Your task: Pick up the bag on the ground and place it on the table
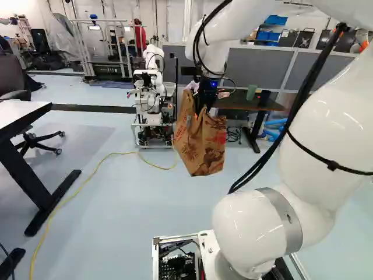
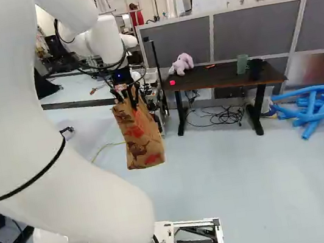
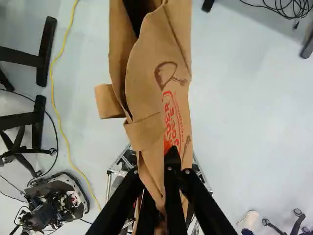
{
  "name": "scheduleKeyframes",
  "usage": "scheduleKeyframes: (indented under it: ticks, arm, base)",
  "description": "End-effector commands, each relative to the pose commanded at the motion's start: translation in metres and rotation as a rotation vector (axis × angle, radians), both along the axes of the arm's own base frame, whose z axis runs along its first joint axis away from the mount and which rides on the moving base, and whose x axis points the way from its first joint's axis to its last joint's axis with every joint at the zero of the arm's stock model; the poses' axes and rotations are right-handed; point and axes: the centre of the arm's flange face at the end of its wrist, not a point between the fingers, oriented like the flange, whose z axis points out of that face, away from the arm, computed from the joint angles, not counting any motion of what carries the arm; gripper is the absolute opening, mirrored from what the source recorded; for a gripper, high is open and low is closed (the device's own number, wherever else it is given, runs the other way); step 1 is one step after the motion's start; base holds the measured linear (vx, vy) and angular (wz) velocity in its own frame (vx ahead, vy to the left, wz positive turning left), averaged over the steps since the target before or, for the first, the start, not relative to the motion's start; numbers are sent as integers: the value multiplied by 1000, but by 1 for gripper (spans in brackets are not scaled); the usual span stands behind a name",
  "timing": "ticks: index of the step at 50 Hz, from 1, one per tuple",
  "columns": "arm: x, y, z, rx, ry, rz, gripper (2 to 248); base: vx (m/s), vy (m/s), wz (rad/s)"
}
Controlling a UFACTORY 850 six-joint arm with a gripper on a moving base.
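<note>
In the right base view my gripper [image 2: 125, 93] points down, with the brown paper bag [image 2: 139, 134] hanging below it, off the floor. The left base view shows the same bag [image 1: 201, 146] in the air, slightly tilted. Seen from the wrist, the gripper [image 3: 161, 176] is shut on the upper part of the bag [image 3: 159, 93], whose creased paper stretches out ahead of the fingers. A dark-topped table [image 2: 219, 76] stands beyond the bag and to its right in the right base view.
On that table are a plush toy [image 2: 181, 64], a green cup [image 2: 242, 64] and a dark cup [image 2: 256, 68]. Cables lie beneath it; blue tubes [image 2: 313, 103] lie to its right. Another robot [image 1: 152, 93] stands behind the bag. A white-topped table [image 1: 20, 116] is at the left.
</note>
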Motion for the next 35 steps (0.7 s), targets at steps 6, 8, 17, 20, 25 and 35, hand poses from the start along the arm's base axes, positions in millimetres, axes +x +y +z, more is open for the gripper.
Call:
scheduleKeyframes:
  ticks: [6, 8, 17, 20, 25, 35]
  arm:
    - [0, 0, 0, 0, 0, 0, 21]
    - [0, 0, 0, 0, 0, 0, 21]
    - [0, 0, 0, 0, 0, 0, 21]
    - [0, 0, 0, 0, 0, 0, 21]
    - [0, 0, 0, 0, 0, 0, 21]
    - [0, 0, 0, 0, 0, 0, 21]
  base:
    - [117, -34, 1]
    - [91, -44, 4]
    - [88, -36, 7]
    - [99, -60, 10]
    - [95, -57, 3]
    - [88, -67, 6]
